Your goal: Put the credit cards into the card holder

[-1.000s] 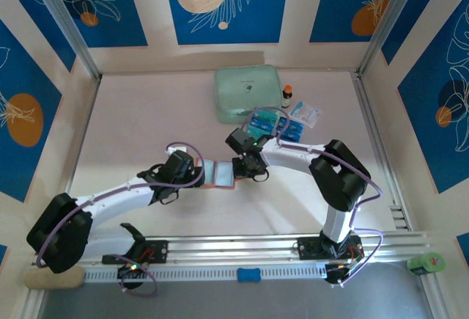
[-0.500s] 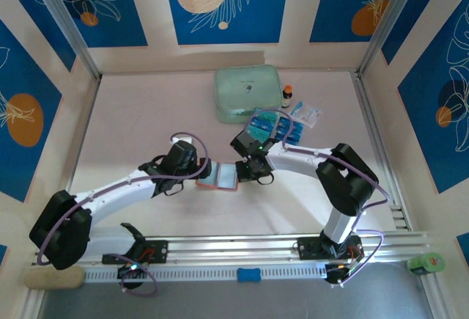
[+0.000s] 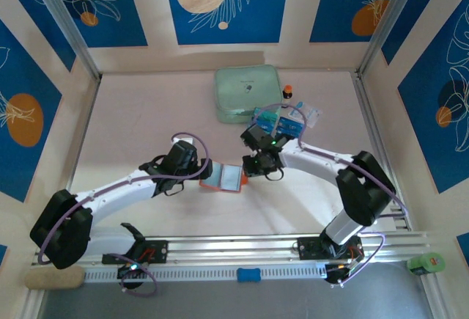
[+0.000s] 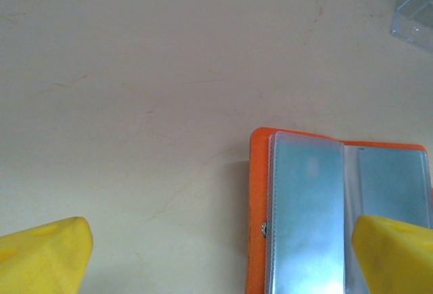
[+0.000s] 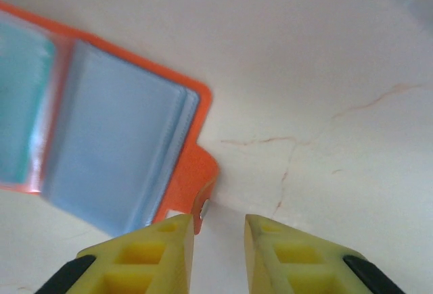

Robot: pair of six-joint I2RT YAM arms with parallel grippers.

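Left wrist, card holder cropped (lying open), tray corner blurred

The left arm and right arm are white tubes with black joints and looping purple cables, on black bases at bottom. Fingers are yellow wedges, black-edged.

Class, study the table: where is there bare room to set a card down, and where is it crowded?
Bare: the table left of the green case; also the strip nearer than the card holder. Crowded: credit cards and packet beside the case.
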